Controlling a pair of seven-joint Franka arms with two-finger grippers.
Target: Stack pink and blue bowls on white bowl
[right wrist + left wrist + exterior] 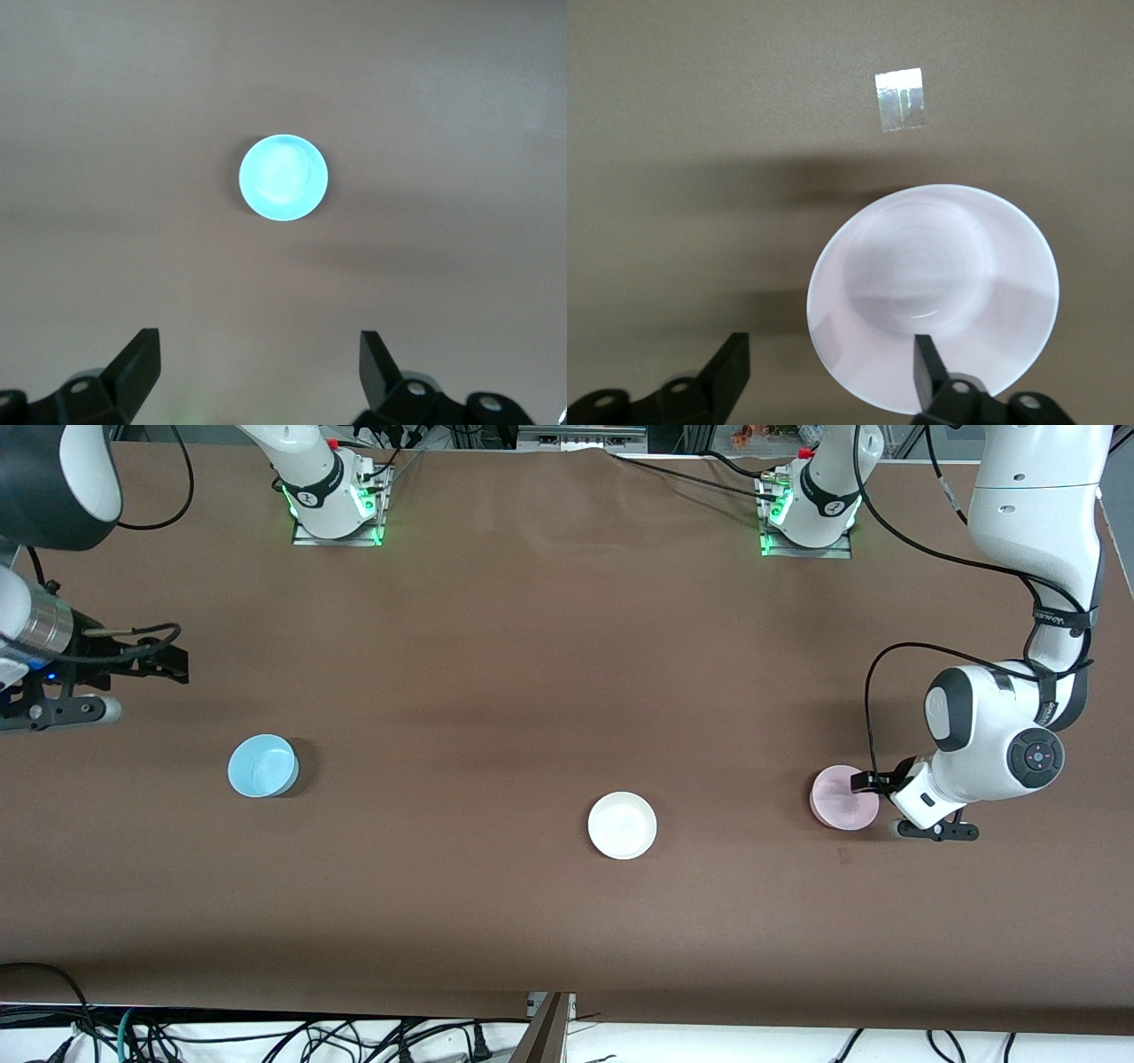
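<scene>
Right gripper (164, 657): it is up in the air at the right arm's end of the table. Its two fingers (137, 363) are spread wide apart and hold nothing. The right wrist view looks down on the blue bowl from high up, with bare table all around the bowl.

Blue bowl (262, 765): it sits right way up on the brown table (496, 673), toward the right arm's end. It is nearer to the front camera than the right gripper's spot. It is well apart from the white bowl. In the right wrist view it looks like a small bright circle (283, 177).

White bowl (622, 825): it sits right way up near the middle of the table. It is between the blue bowl and the pink bowl, and a bit nearer to the front camera than both. Nothing is in it.

Pink bowl (843, 798): it sits right way up on the table toward the left arm's end.

Left gripper (873, 782): it is low, right at the rim of the pink bowl. Its fingers (926, 363) are apart. One finger is over the inside of the pink bowl (935, 292) and the other one is outside the rim.

Tape (899, 99): a small shiny bit is stuck flat on the table near the pink bowl.
</scene>
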